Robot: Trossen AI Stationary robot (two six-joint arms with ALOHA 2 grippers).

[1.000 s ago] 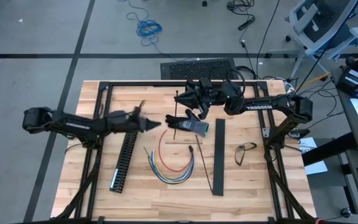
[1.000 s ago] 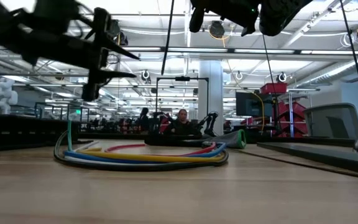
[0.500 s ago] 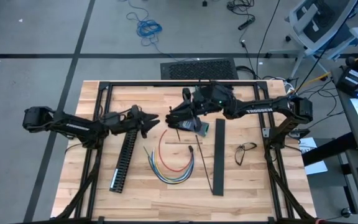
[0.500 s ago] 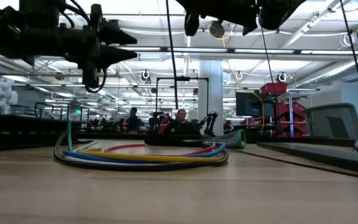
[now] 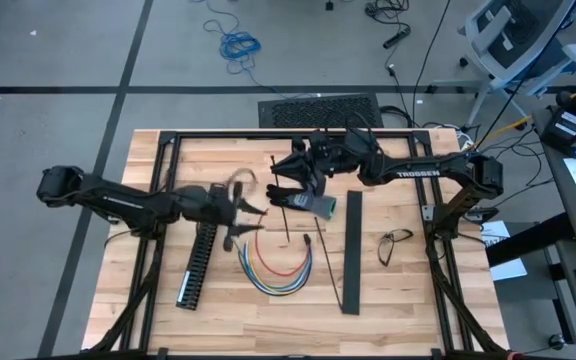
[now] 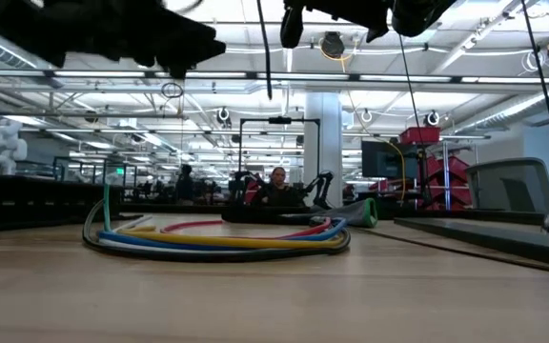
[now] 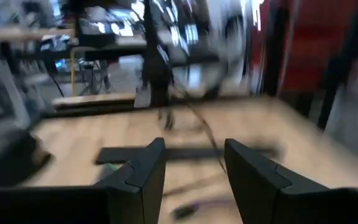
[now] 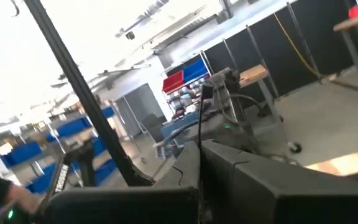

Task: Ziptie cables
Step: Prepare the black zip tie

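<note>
Barely begun, I judge: the cables [image 5: 278,268] lie loose and untied, the left gripper [image 5: 240,212] hovers half-open and empty, and the right gripper [image 5: 286,170] pinches a thin black zip tie [image 5: 280,200].

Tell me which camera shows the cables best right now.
The high view: the cables lie as an open U-shaped loop on the table, all colours visible. The low view shows them only edge-on. Neither wrist view shows them clearly.
</note>
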